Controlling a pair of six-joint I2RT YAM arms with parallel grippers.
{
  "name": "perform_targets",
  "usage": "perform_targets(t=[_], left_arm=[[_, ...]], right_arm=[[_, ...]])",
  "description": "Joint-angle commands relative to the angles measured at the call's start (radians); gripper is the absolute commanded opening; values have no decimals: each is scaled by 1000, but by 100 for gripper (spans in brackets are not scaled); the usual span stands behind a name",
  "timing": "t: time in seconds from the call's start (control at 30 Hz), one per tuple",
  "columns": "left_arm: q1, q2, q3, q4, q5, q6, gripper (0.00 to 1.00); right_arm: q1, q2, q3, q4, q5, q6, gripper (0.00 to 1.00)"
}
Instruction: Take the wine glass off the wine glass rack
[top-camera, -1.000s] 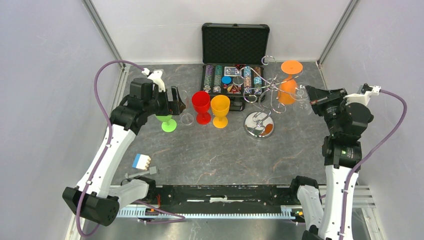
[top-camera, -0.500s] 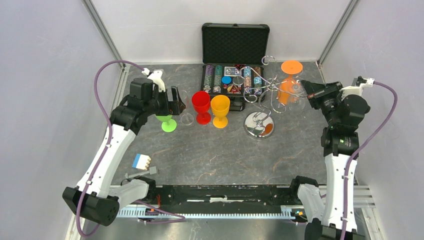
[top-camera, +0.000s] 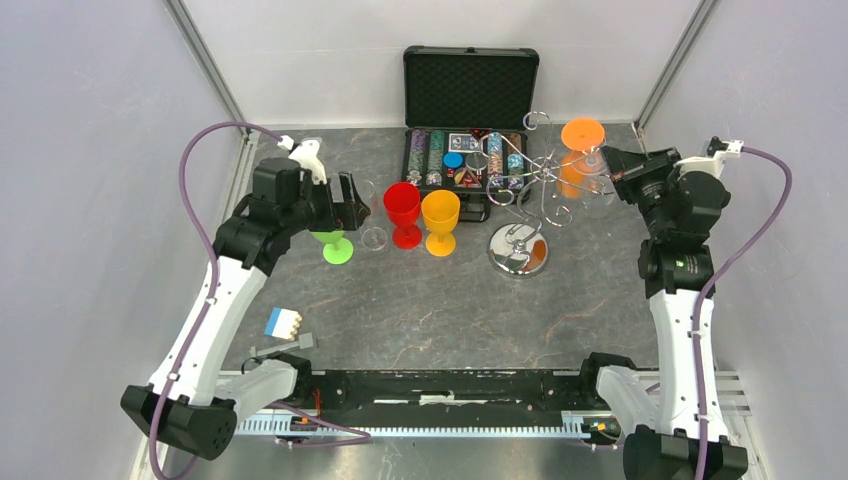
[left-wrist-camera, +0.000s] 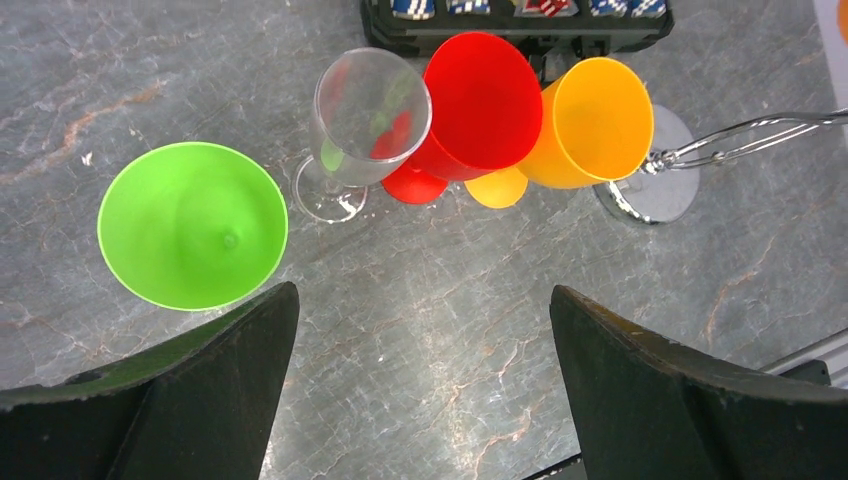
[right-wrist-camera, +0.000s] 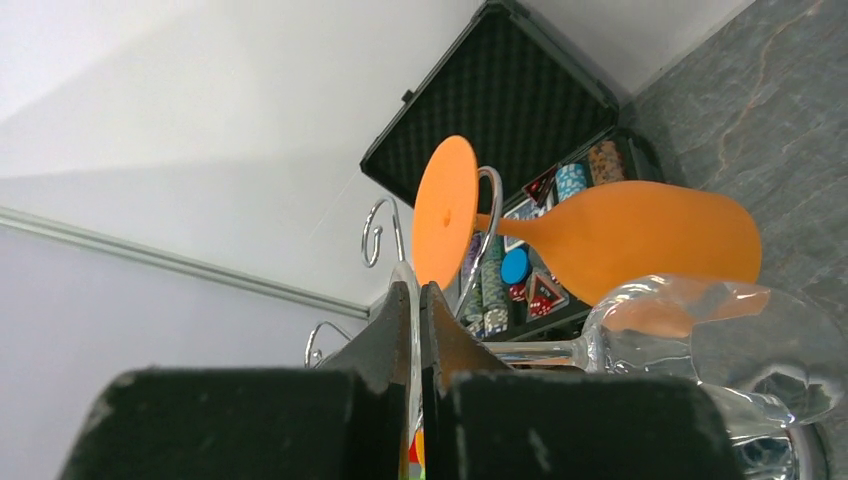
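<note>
The silver wire wine glass rack (top-camera: 535, 178) stands on its round shiny base (top-camera: 517, 248) right of centre. An orange wine glass (top-camera: 577, 165) hangs upside down from a hook arm; the right wrist view shows its bowl (right-wrist-camera: 640, 235). My right gripper (top-camera: 610, 160) is beside that glass, shut on the thin foot of a clear wine glass (right-wrist-camera: 700, 335), which is held upside down beside the orange one. In the right wrist view the gripper (right-wrist-camera: 418, 292) pinches the foot's edge. I cannot tell if the clear glass still touches the rack. My left gripper (top-camera: 352, 205) is open and empty.
A green glass (top-camera: 334, 243), another clear glass (top-camera: 373, 232), a red glass (top-camera: 403, 212) and a yellow glass (top-camera: 440, 220) stand upright in a row left of the rack. An open black case of poker chips (top-camera: 468, 140) sits at the back. A small blue-white block (top-camera: 283, 322) lies at the front left.
My right gripper has moved back and slightly left, beside the hanging orange glass, with its wrist turning. The left arm has barely shifted.
</note>
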Motion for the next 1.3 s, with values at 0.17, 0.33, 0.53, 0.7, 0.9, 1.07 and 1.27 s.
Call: perform_targets(t=[0.17,0.33,0.53,0.7,0.9,1.07,1.27], left_arm=[[4,-95,12,81,91,-35,100],[4,-125,9,125,189,-51,100],[4,-138,14,174,282,-69,100],[2,-141,0,286,414,-139,100],[-1,-135,-17,382,446,-269,100],[-9,-133,-20,382,461,-283,100],[-95,-136,-30,441,453,-305,100]], right_arm=[[5,-14,85,2,197,-59,0],[5,-59,108,-78,320,-90,0],[5,-121,134,-165,371,-123,0],[5,-174,181,-265,351,-151,0],[5,-289,189,-382,233,-105,0],[5,-376,179,-420,82,-46,0],[12,-461,125,-496,-100,15,0]])
